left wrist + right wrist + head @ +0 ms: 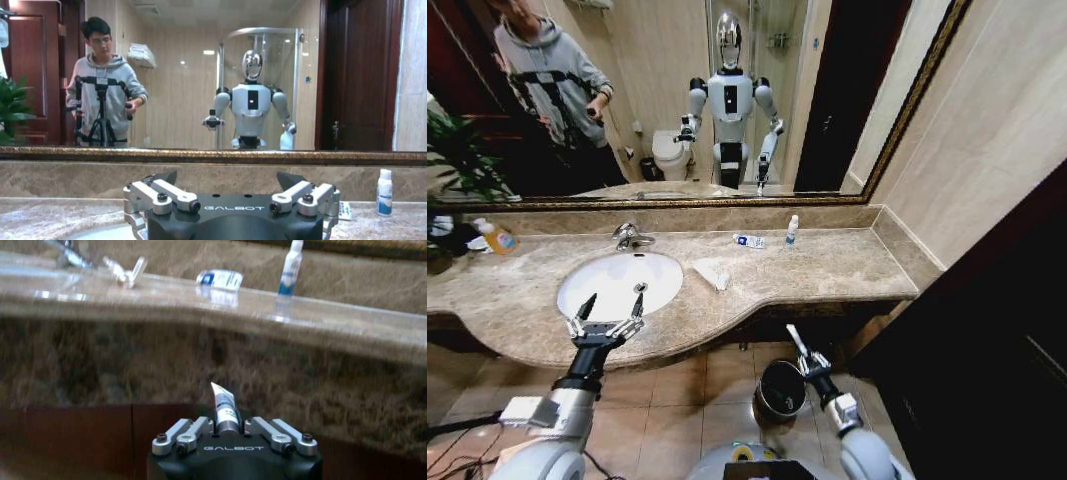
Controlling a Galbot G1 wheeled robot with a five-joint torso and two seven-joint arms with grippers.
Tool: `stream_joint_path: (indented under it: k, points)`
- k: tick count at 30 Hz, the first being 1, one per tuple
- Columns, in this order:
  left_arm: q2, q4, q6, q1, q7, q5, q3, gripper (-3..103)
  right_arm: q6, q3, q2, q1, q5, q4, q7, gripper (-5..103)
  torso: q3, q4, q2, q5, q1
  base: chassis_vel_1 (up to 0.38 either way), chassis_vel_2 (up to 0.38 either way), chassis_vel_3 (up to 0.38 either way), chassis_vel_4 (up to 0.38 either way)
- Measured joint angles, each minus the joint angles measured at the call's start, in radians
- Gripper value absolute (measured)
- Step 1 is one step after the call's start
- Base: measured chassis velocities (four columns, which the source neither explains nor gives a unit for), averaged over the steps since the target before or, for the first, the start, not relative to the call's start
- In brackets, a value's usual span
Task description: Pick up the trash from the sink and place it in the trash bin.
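Trash remains on the tabletop [847,262] while the right end effector [798,345] grips a tube [224,407] above the trash bin [779,391]; left end effector [607,318] hovers open.

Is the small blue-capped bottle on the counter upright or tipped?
Upright: the bottle stands cap-up on the countertop near the mirror.

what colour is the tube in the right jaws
White with a dark band, best in the right wrist view: tube, right gripper.
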Motion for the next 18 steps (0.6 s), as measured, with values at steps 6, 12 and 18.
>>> stream_joint_path:
  k: [6, 12, 18]
  points:
    - [0.000, 0.000, 0.000, 0.000, 0.000, 0.000, 0.000, 100, 0.012, -0.030, 0.020, 0.034, -0.043, -0.129, -0.013, 19, 0.000, 0.0000, 0.000, 0.0000, 0.000, 0.000, 0.000, 0.000, 0.000]
    - [0.000, 0.000, 0.000, 0.000, 0.000, 0.000, 0.000, 100, 0.011, -0.059, 0.053, 0.118, -0.078, -0.307, -0.030, 19, 0.000, 0.0001, 0.000, -0.0001, 0.000, 0.000, 0.000, 0.000, 0.000]
    - [0.000, 0.000, 0.000, 0.000, 0.000, 0.000, 0.000, 100, 0.012, -0.067, 0.099, 0.225, -0.127, -0.525, -0.083, 19, 0.000, 0.0001, 0.000, -0.0002, 0.000, 0.000, 0.000, 0.000, 0.000]
